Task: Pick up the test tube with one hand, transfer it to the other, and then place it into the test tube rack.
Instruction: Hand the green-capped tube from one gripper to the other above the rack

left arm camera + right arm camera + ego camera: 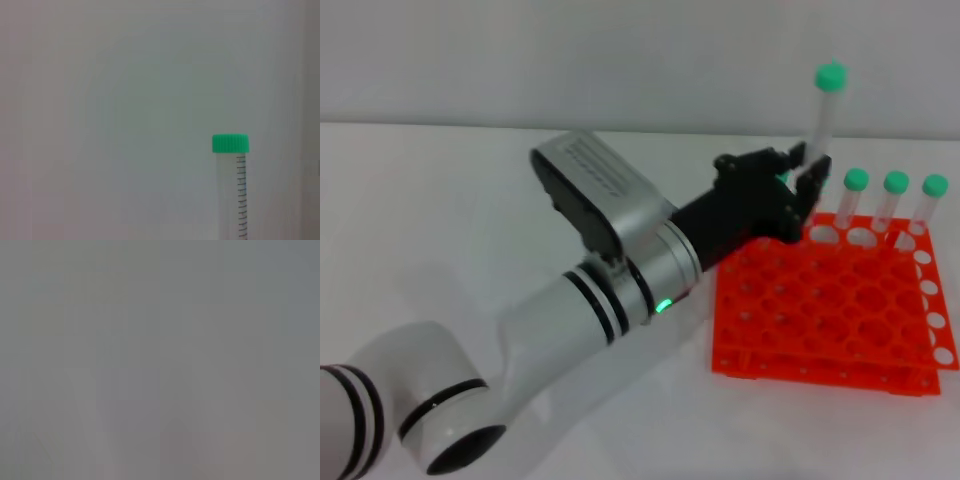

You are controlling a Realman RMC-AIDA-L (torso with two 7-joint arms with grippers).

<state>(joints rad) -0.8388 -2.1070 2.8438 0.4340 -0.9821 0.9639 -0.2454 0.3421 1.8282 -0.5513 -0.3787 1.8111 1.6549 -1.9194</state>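
Observation:
My left gripper (807, 172), a black claw on a white-and-silver arm, is shut on the test tube (825, 112), a clear tube with a green cap. It holds the tube upright above the far left corner of the orange test tube rack (830, 310). The tube's cap and graduated wall show in the left wrist view (231, 170). The tube's lower end is hidden behind the fingers. My right gripper is out of view; the right wrist view shows only a blank grey surface.
Three more green-capped tubes (893, 205) stand in the rack's far row, right of the held tube. The rack sits on a white table (440, 220) against a pale wall. My left arm (570, 310) crosses the table's middle.

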